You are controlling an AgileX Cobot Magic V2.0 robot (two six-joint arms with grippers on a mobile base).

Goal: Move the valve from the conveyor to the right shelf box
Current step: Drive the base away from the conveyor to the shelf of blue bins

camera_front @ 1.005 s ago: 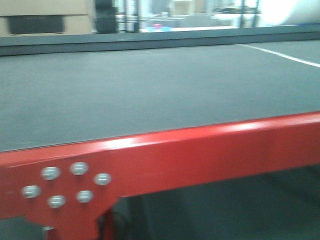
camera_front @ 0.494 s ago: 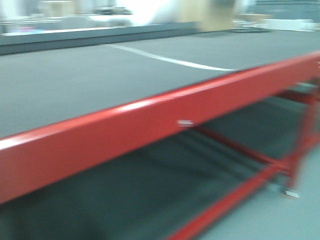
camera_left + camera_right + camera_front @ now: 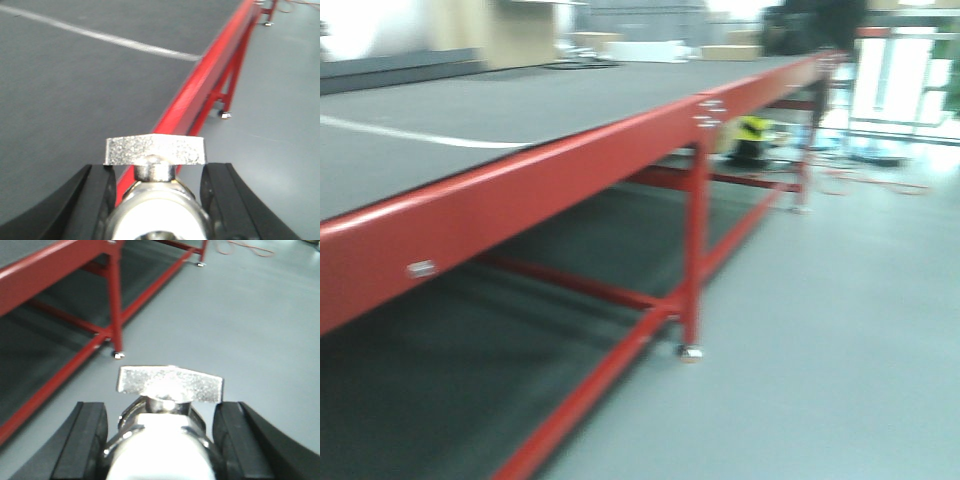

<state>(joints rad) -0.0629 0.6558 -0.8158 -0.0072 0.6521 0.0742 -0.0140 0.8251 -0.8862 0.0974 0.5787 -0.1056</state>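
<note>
The conveyor (image 3: pixel 470 110) belt is noted matt, finely textured; its frame (image 3: pixel 570 170) glossy red-painted metal. The valve (image 3: pixel 155 150) handle: rough, bright metal.

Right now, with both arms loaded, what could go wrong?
The right valve, in the right gripper, hangs over bare floor; a slip means a hard fall. The left valve, in the left gripper, sits above the red rail of the conveyor and might bounce off if dropped. The front view is blurred, and a frame leg stands close.

No writing could be read anywhere; the small silver plate (image 3: pixel 421 268) on the red rail (image 3: pixel 550 185) of the conveyor (image 3: pixel 520 100) was too blurred.
</note>
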